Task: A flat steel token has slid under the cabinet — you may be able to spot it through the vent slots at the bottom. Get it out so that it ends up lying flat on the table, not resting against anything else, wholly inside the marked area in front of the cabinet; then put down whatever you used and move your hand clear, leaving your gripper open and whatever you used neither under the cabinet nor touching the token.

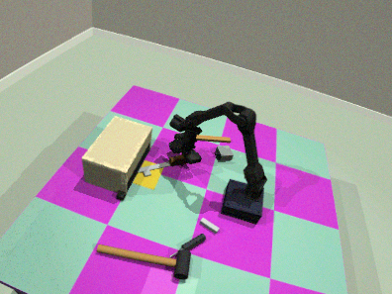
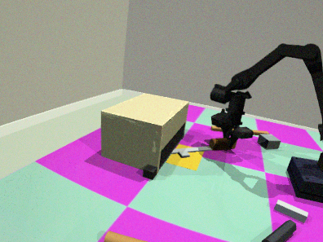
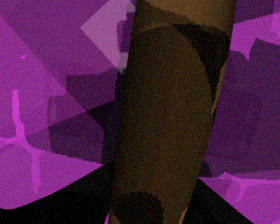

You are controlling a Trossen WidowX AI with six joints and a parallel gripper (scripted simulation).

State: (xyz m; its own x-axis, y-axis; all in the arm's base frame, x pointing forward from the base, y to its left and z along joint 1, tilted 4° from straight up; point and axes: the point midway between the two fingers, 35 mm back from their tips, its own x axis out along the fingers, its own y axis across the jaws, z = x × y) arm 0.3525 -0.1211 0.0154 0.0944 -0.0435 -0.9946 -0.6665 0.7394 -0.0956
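Observation:
The cream cabinet (image 1: 117,149) (image 2: 130,135) stands at the left, with a dark low opening facing the yellow marked area (image 1: 148,182) (image 2: 189,163). My gripper (image 1: 185,158) (image 2: 229,143) (image 3: 150,177) is shut on the brown handle (image 1: 175,160) (image 2: 218,144) (image 3: 160,110) of a flat tool, low over the table. Its grey blade (image 1: 159,166) (image 2: 200,149) reaches over the marked area toward the cabinet's front edge. A small grey flat piece (image 1: 147,173) (image 2: 184,154), apparently the token, shows at the blade's near side, over the yellow; whether it lies against or under the blade is unclear.
A grey block (image 1: 224,152) (image 2: 269,141) and an orange stick (image 1: 215,139) (image 2: 261,132) lie behind the gripper. A black block (image 1: 121,195) (image 2: 150,171) is at the cabinet's near corner. A white block (image 1: 209,225) (image 2: 291,211), dark-handled tool (image 1: 193,242) and hammer (image 1: 136,255) lie in front.

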